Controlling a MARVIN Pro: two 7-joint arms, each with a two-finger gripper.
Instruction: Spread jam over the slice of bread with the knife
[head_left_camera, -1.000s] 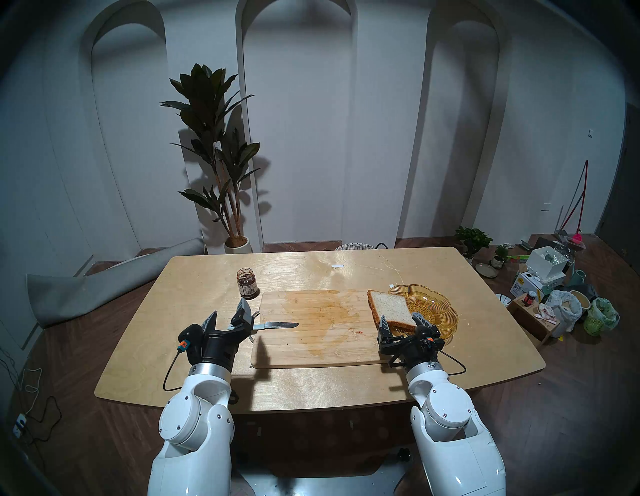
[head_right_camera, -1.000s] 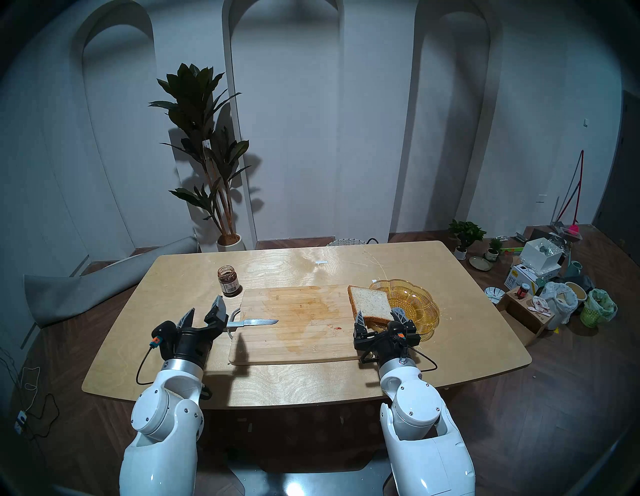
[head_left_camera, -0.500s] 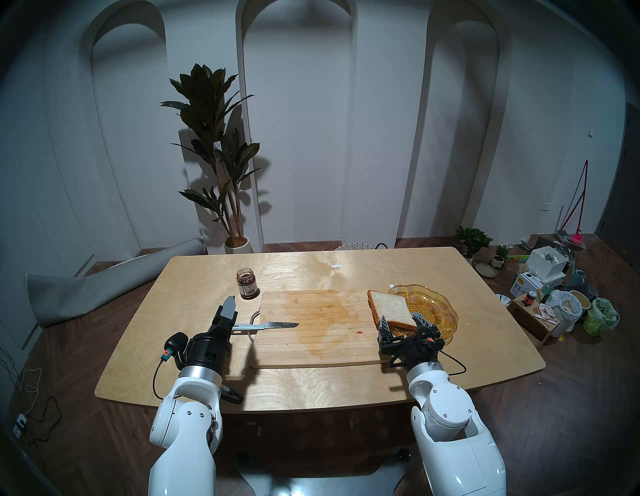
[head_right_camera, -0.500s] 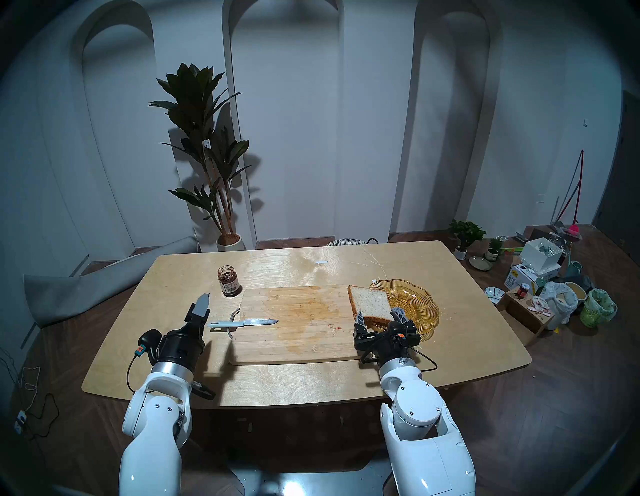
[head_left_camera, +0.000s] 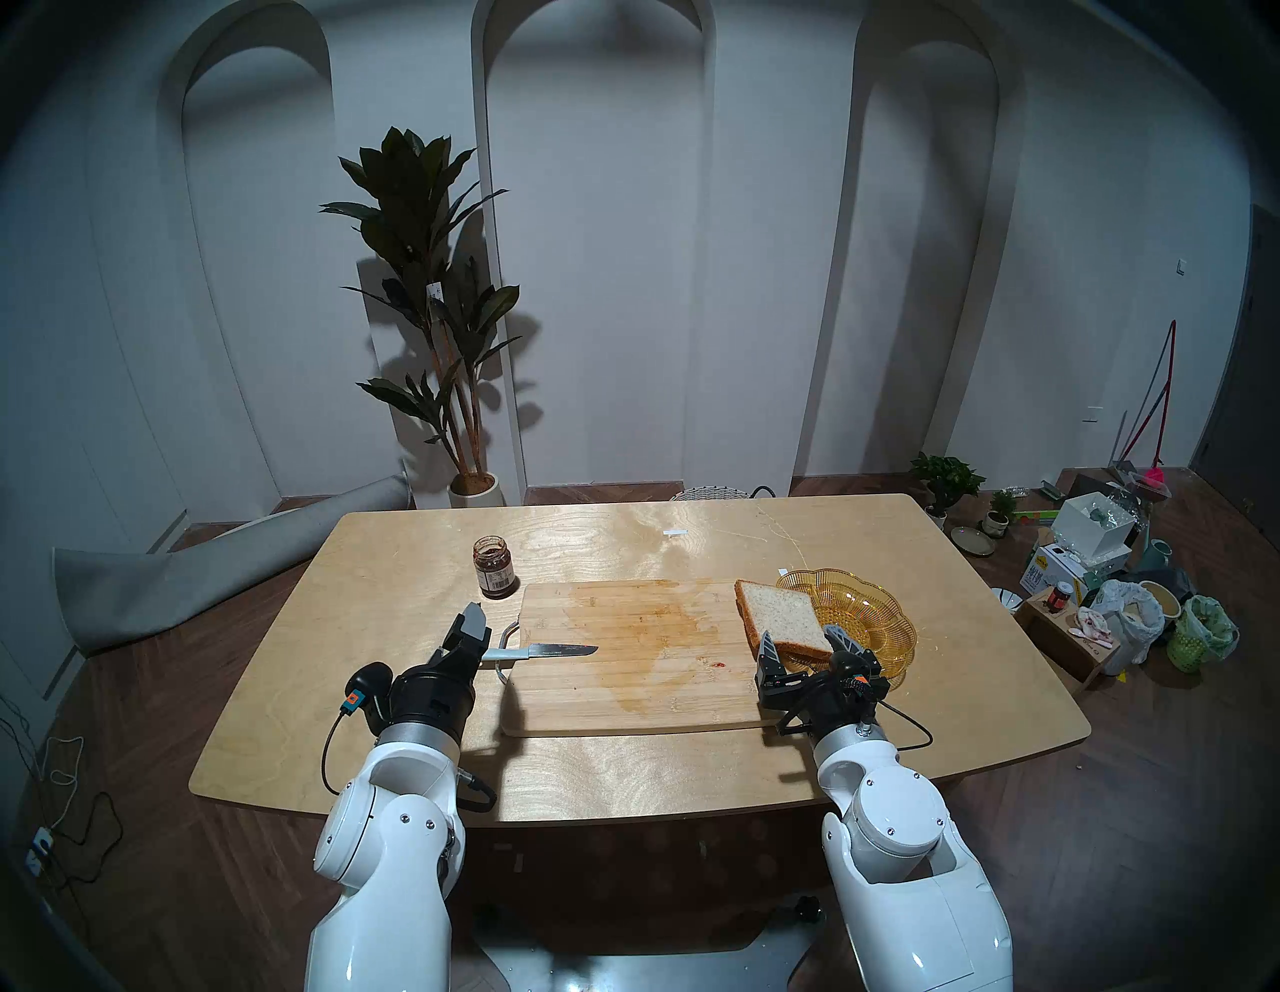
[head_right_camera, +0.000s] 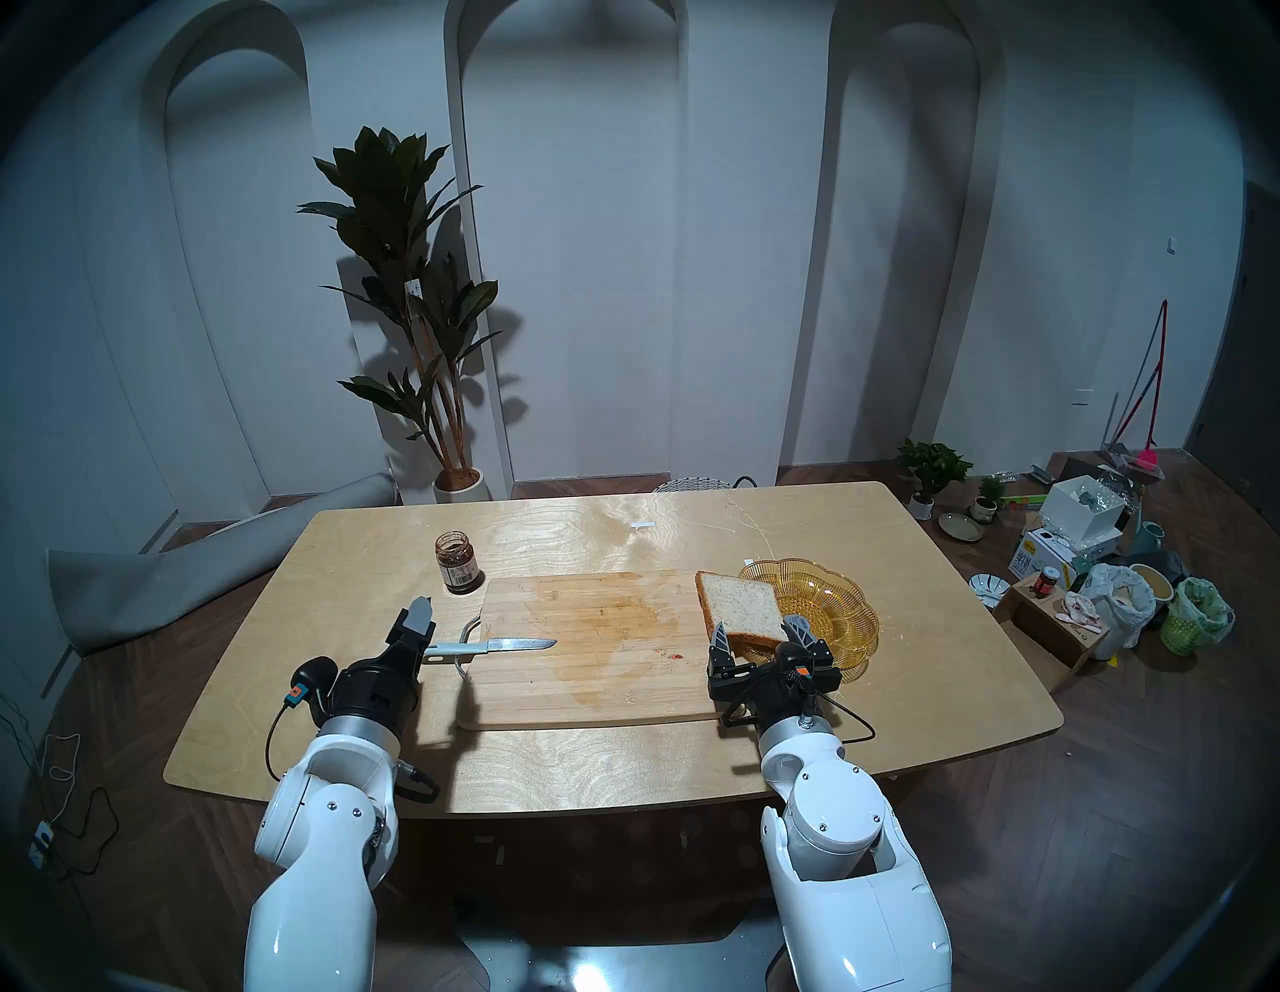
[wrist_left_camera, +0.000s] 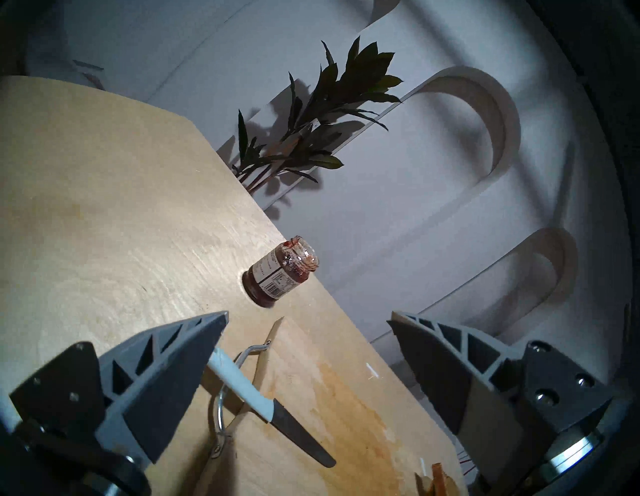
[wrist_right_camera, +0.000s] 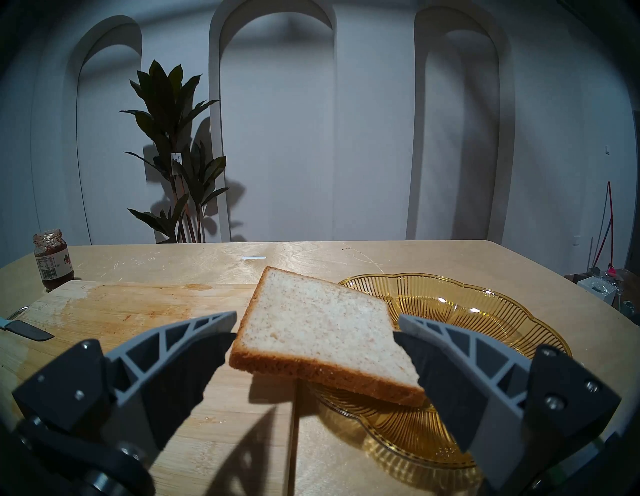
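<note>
Beneath my wide-open left gripper (wrist_left_camera: 308, 322) lies the knife (wrist_left_camera: 263, 398), handle off the cutting board (head_left_camera: 644, 658); grasping comes next. Right gripper (wrist_right_camera: 315, 332) gapes before the slice of bread (wrist_right_camera: 318, 325), tilted on the amber dish (wrist_right_camera: 485, 311). Farther: jam (head_left_camera: 495, 568).

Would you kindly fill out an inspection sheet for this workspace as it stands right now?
Surface: pale wooden table carrying a stained bamboo cutting board.
Job's things: grey-handled dark-bladed knife on the board's left edge; open labelled glass jar of reddish-brown jam behind that corner; white bread slice propped on the ribbed amber glass dish.
Clutter: small red smear on the board.
Hands: left hand open near the knife handle; right hand open before the bread.
Cables: black wrist cables.
Surroundings: tall potted plant; floor bags and boxes.
</note>
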